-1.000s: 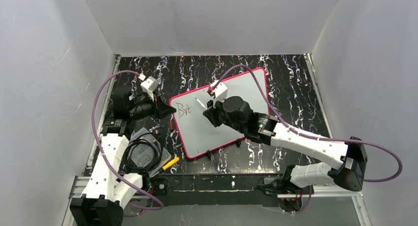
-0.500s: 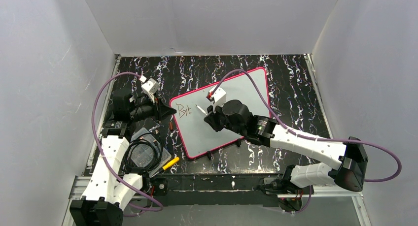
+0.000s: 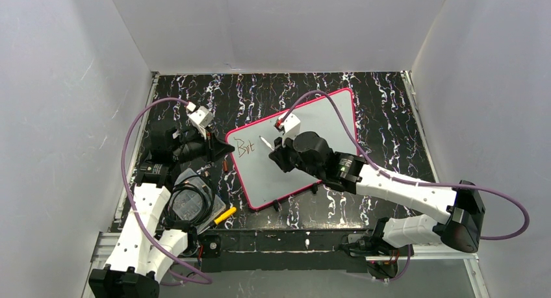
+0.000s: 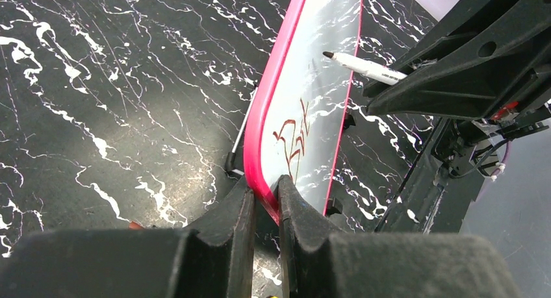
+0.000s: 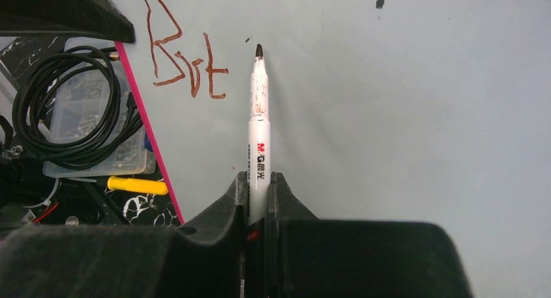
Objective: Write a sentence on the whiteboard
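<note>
At mid-table, skewed on the black marbled table [image 3: 383, 116]: the whiteboard [image 3: 263, 174], with the lettering [image 3: 243, 146] near its upper left corner. Well short of a sentence: only "Br" and a couple more strokes, so early in the writing step.

Pinned at that left corner by the left gripper [image 3: 219, 150], fingers closed on the pink frame [image 4: 276, 126]. Held in the right gripper [image 3: 275, 151], squeezed tight on its barrel: the marker [image 3: 264, 141], tip just right of the last stroke.

Next, probably: set the tip down beside that stroke and form the following letter, with light pressure and a steady hold on the frame.

From the right wrist: a clear reading of the lettering [image 5: 185, 61] and of the tip's place beside it, plus a plastic box [image 5: 84, 126] under a coiled black cable [image 5: 62, 84] and a yellow tool [image 5: 136, 185] off the board's edge.

From the left wrist alone: a side-on look at the clamp on the frame, and at the marker [image 4: 364, 65], seemingly raised off the white face, though hard to say for certain.
</note>
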Robot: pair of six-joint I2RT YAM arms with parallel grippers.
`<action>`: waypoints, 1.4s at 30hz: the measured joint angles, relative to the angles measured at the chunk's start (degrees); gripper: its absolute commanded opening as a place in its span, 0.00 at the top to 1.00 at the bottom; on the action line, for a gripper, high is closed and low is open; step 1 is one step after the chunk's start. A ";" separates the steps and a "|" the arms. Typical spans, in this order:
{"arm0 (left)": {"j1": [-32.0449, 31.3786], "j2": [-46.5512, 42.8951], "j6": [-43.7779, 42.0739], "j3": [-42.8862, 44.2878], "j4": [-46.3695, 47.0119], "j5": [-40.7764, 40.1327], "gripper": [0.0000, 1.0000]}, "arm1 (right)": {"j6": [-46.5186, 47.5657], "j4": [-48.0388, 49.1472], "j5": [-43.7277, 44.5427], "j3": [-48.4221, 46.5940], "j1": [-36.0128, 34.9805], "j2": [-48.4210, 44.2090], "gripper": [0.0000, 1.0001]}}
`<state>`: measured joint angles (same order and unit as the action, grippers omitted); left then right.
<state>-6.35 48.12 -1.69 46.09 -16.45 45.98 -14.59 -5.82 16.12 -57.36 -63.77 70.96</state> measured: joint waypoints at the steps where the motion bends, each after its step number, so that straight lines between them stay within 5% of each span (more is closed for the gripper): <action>1: 0.00 0.07 -0.02 0.00 -0.02 -0.02 1.00 | -0.24 -0.26 0.28 -0.31 0.00 0.31 0.99; 42: -0.15 0.13 0.17 0.00 -0.33 -1.29 1.00 | -1.97 -2.23 4.37 -1.36 -2.60 4.00 0.99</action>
<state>-6.50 48.25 -1.52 46.09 -16.78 44.69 -16.56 -8.05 20.49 -58.72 -66.37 74.96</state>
